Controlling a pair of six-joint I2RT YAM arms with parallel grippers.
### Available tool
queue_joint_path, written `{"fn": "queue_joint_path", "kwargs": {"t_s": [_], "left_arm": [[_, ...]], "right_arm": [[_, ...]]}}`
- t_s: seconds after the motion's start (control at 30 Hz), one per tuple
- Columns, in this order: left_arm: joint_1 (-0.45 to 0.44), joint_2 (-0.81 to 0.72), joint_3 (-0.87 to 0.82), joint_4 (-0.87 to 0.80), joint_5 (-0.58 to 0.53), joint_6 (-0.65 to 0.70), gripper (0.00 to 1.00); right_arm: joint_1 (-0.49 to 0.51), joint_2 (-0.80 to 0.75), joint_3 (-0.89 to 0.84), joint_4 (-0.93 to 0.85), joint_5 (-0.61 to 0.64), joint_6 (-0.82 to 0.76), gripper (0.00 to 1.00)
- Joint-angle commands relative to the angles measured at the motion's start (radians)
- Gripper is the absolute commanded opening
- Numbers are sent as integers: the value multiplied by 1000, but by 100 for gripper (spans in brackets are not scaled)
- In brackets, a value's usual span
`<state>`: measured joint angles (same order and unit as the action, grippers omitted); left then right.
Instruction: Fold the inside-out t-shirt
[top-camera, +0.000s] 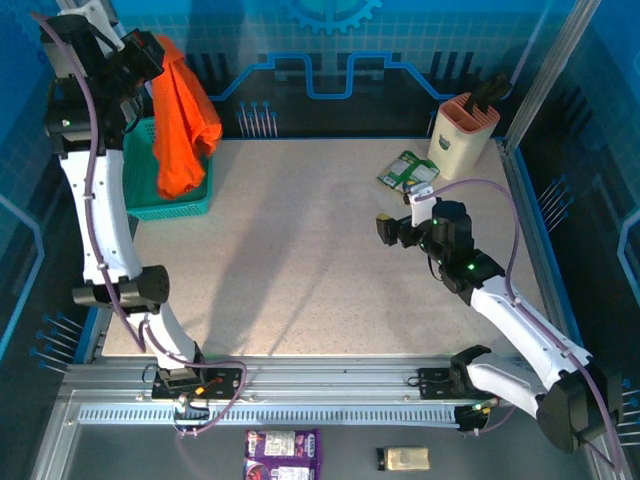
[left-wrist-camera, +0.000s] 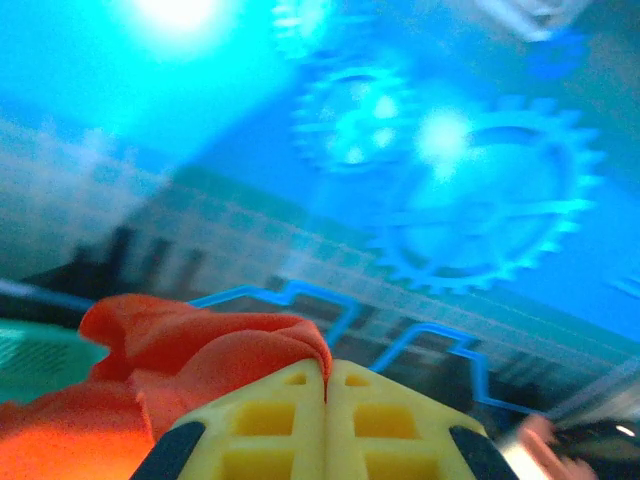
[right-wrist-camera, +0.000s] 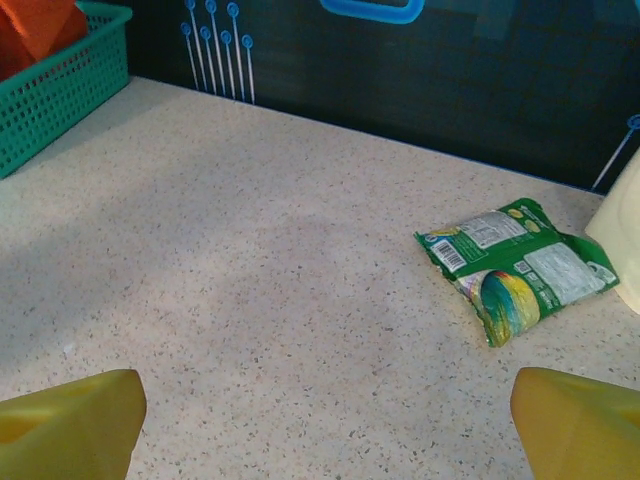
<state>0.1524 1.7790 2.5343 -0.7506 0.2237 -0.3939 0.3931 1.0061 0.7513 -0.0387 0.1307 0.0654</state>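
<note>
The bright orange inside-out t-shirt (top-camera: 178, 115) hangs in a bunched strip from my left gripper (top-camera: 150, 52), raised high at the back left above the teal basket (top-camera: 150, 190). In the left wrist view the yellow fingers (left-wrist-camera: 290, 420) are pressed together with a fold of the t-shirt (left-wrist-camera: 200, 350) pinched between their tips. My right gripper (top-camera: 400, 228) hovers over the right half of the table, jaws wide open with nothing between them; its yellow fingertips (right-wrist-camera: 70, 430) sit at the bottom corners of the right wrist view. A corner of the t-shirt (right-wrist-camera: 35, 25) shows above the basket (right-wrist-camera: 60, 85).
A green snack packet (top-camera: 408, 170) lies at the back right, also seen ahead of the right gripper as the packet (right-wrist-camera: 515, 265). A beige holder (top-camera: 463, 135) stands in the back right corner. Speckled tabletop (top-camera: 300, 250) stretches between the arms.
</note>
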Motion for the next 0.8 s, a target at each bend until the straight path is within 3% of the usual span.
{"fn": "queue_joint_path", "kwargs": {"t_s": [0.0, 0.27, 0.4, 0.47, 0.53, 0.6, 0.77], "left_arm": [[-118, -63, 29, 72, 75, 31, 0], [-517, -85, 26, 62, 8, 171, 0], [-665, -39, -28, 36, 13, 182, 0], [-712, -25, -121, 51, 53, 164, 20], [-750, -11, -214, 64, 92, 143, 23], [-770, 7, -300, 62, 118, 125, 34], [-775, -53, -592, 76, 46, 83, 50]], "right_arm": [[15, -36, 58, -75, 76, 57, 94], [-5, -61, 123, -196, 177, 155, 91], [-45, -57, 206, -342, 262, 268, 90], [-82, -62, 219, -400, 268, 326, 90], [-120, -70, 213, -429, 232, 358, 88], [-146, -73, 206, -455, 196, 380, 86], [-163, -50, 208, -539, 116, 388, 85]]}}
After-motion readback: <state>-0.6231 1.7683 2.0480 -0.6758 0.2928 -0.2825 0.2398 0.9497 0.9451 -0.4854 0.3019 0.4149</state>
